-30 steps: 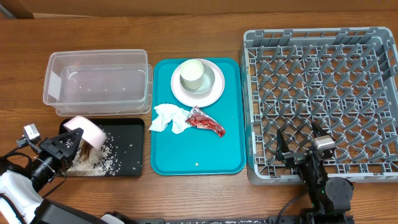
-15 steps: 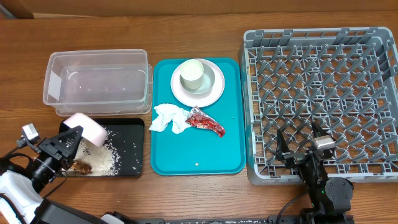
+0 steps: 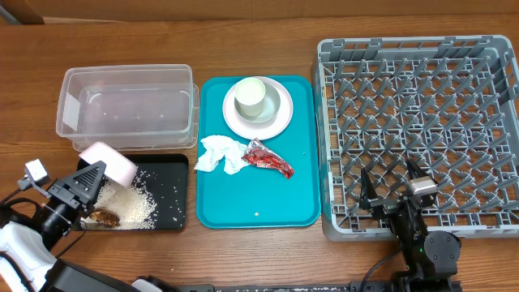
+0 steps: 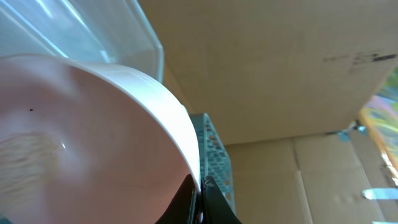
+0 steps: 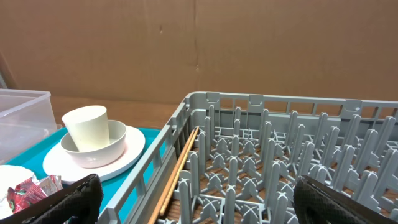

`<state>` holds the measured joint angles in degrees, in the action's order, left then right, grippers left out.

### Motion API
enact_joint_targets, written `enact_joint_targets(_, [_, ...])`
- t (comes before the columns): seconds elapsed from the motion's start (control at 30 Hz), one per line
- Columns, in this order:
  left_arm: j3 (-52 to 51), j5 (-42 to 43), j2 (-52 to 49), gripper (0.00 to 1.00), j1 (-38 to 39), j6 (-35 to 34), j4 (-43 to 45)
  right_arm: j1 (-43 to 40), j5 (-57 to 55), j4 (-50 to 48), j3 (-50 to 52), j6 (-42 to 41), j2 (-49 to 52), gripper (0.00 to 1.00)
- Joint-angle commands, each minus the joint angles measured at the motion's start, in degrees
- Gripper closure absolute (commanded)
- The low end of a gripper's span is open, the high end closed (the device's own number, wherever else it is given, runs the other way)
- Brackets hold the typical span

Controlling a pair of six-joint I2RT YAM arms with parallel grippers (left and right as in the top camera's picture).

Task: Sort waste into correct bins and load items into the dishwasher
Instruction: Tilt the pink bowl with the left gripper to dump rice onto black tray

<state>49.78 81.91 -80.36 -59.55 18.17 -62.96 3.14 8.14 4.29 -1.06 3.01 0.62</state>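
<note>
Rice (image 3: 134,207) and a brown scrap lie scattered in the black tray (image 3: 166,217) at 8 o'clock on the counter (image 3: 243,32), so I judge the food-waste step is largely done. My left tool (image 3: 85,182) is pinched on the rim of the pink bowl (image 3: 108,165), which hangs tilted on its side over the tray's 10 o'clock corner. From the left wrist view the bowl's inside looks nearly clean, though the picture is blurred. The bowl has yet to go to the rack (image 3: 405,45) at 3 o'clock, which holds only two chopsticks (image 5: 177,171) along its 9 o'clock wall, as far as I can see. The clear bin (image 3: 69,97) at 10 o'clock looks empty. On the teal tray (image 3: 251,207) at the centre, a crumpled napkin (image 3: 220,154) and a red wrapper (image 3: 268,158) lie touching and unsorted. At its 12 o'clock end, a cup (image 3: 251,97) sits in a white bowl (image 5: 118,146) on a plate (image 3: 280,123), all unloaded. My right tool (image 3: 392,188) rests at the rack's 6 o'clock edge, fingers spread wide and holding nothing. Carrying the pink bowl to the rack means crossing over the teal tray; the stacked cup is the tallest thing on that path.
</note>
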Motion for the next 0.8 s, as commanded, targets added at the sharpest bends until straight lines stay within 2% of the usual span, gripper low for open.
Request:
enact_joint_targets(0.0, [-0.3, 5.2, 1.3, 0.96, 2.1, 2.4, 1.0, 0.4, -0.2, -0.3, 0.6, -0.2, -0.5, 0.00])
enact_joint_targets(0.2, [-0.3, 3.4, 1.3, 0.96, 7.3, 1.2, 5.5, 0.4, -0.2, -0.3, 0.6, -0.2, -0.5, 0.00])
enact_joint_targets(0.27, [-0.3, 1.6, 1.3, 0.96, 8.3, -1.6, 7.5, 0.4, -0.2, -0.3, 0.6, -0.2, -0.5, 0.00])
enact_joint_targets(0.47, [-0.3, 4.7, 1.3, 0.96, 8.5, -4.8, 8.0, 0.4, -0.2, -0.3, 0.6, -0.2, -0.5, 0.00])
enact_joint_targets(0.63, [-0.3, -4.7, 1.3, 0.96, 8.5, -10.6, 7.7, 0.4, -0.2, -0.3, 0.6, -0.2, -0.5, 0.00])
enact_joint_targets(0.77, [-0.2, -5.5, 1.4, 0.96, 8.8, -10.5, 6.2, 0.4, -0.2, -0.3, 0.6, -0.2, -0.5, 0.00])
